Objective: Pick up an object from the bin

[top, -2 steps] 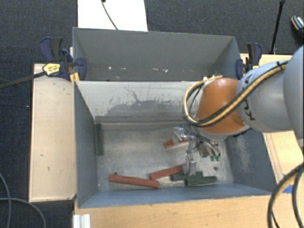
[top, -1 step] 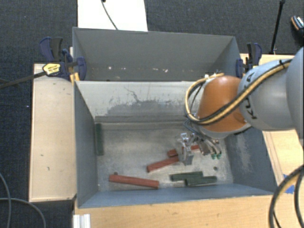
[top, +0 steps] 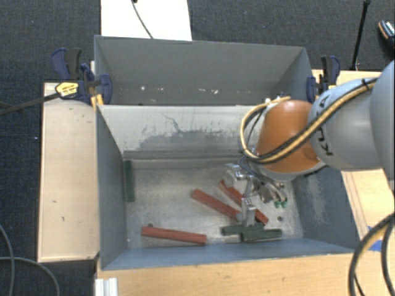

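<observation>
My gripper (top: 250, 217) hangs low over the bin's front right part, below the orange wrist cover. Its fingers point down at a dark green bar (top: 250, 231) lying flat near the front wall. Right behind that bar lie two red-brown bars: one (top: 214, 203) slants across the middle of the floor, the other (top: 242, 201) runs under the gripper and is partly hidden by it. Whether the fingertips touch the green bar I cannot make out.
A third red-brown bar (top: 174, 235) lies along the front wall at the left. A dark green bar (top: 128, 180) stands along the left wall. The arm and its cables cover the bin's right side.
</observation>
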`<action>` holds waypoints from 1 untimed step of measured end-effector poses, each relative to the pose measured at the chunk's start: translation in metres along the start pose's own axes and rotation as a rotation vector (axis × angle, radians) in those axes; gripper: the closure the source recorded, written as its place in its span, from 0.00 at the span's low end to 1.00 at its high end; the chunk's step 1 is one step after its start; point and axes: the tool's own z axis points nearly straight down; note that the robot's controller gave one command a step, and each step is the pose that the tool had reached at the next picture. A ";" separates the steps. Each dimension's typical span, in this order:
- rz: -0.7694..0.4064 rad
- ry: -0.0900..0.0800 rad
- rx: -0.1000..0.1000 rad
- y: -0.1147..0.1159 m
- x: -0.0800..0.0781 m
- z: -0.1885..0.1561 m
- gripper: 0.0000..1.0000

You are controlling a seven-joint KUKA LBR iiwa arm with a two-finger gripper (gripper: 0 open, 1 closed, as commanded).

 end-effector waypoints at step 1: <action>0.052 0.001 0.000 -0.004 -0.020 0.000 0.00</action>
